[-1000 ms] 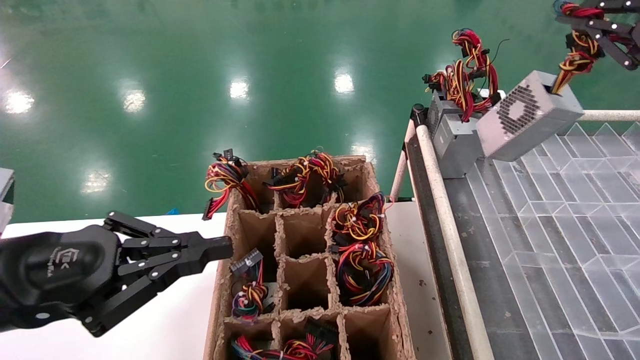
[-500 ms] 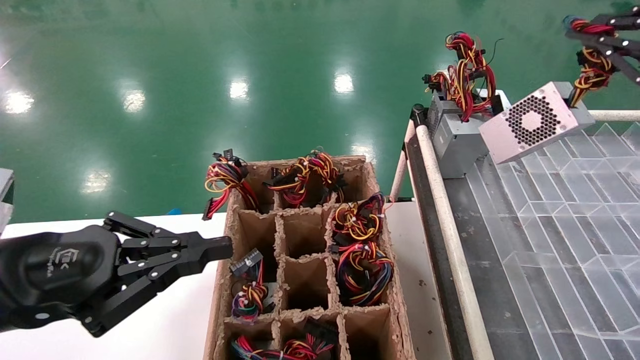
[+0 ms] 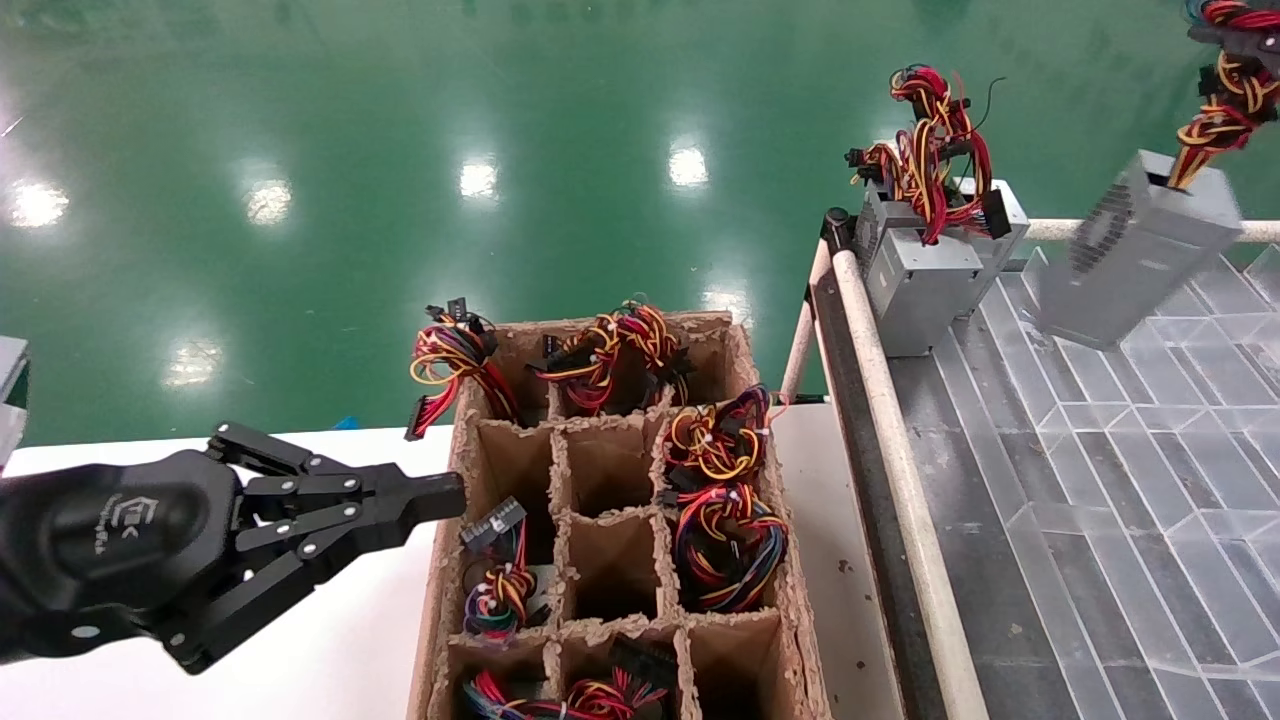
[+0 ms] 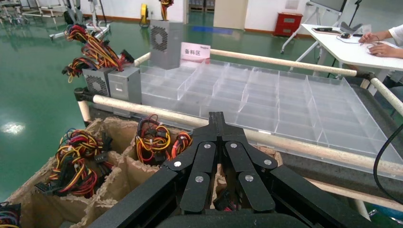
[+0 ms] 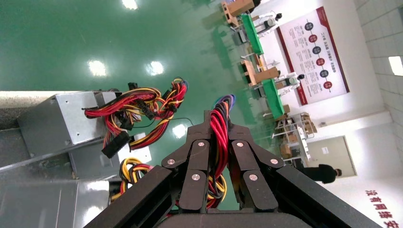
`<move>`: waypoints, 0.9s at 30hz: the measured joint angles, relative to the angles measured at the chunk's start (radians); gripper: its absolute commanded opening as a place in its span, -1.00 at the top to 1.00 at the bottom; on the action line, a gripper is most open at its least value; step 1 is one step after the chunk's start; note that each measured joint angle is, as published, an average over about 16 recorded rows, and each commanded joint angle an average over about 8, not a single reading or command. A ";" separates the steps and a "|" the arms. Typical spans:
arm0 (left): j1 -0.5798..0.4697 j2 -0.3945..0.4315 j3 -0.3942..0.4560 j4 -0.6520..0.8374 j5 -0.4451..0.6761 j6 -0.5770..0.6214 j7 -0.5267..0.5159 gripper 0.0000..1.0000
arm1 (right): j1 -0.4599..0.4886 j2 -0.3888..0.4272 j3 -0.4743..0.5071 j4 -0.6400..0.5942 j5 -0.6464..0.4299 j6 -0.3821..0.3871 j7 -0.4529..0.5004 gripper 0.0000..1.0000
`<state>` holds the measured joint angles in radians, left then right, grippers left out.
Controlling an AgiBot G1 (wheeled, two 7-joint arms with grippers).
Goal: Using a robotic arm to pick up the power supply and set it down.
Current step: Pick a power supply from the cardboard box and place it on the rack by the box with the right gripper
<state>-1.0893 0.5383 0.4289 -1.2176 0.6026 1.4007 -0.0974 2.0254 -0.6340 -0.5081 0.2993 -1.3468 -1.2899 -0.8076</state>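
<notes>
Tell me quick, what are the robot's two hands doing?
Left gripper: shut, holding nothing, beside the cardboard box.
Right gripper: shut on the wires of the power supply, which hangs in the air.

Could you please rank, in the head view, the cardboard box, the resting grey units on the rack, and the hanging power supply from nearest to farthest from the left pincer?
1. Cardboard box, beside the left pincer.
2. Resting grey units, rack's far-left corner.
3. Power supply, hanging at far right.
</notes>
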 measured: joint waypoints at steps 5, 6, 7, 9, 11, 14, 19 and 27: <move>0.000 0.000 0.000 0.000 0.000 0.000 0.000 1.00 | -0.017 -0.019 -0.003 -0.015 -0.002 0.013 -0.011 1.00; 0.000 0.000 0.000 0.000 0.000 0.000 0.000 1.00 | -0.022 -0.026 -0.003 -0.020 -0.002 0.018 -0.014 1.00; 0.000 0.000 0.000 0.000 0.000 0.000 0.000 1.00 | -0.027 -0.033 -0.003 -0.025 -0.002 0.024 -0.018 1.00; 0.000 0.000 0.000 0.000 0.000 0.000 0.000 1.00 | -0.039 -0.049 -0.003 -0.038 -0.001 0.039 -0.026 1.00; 0.000 0.000 0.000 0.000 0.000 0.000 0.000 1.00 | -0.052 -0.068 -0.003 -0.052 0.000 0.056 -0.036 1.00; 0.000 0.000 0.000 0.000 0.000 0.000 0.000 1.00 | -0.069 -0.098 -0.001 -0.075 0.004 0.087 -0.053 1.00; 0.000 0.000 0.000 0.000 0.000 0.000 0.000 1.00 | -0.091 -0.149 0.004 -0.118 0.011 0.150 -0.084 1.00; 0.000 0.000 0.000 0.000 0.000 0.000 0.000 1.00 | -0.105 -0.216 0.016 -0.188 0.024 0.250 -0.131 1.00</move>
<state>-1.0893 0.5383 0.4289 -1.2176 0.6026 1.4007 -0.0974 1.9204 -0.8495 -0.4924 0.1113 -1.3230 -1.0396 -0.9390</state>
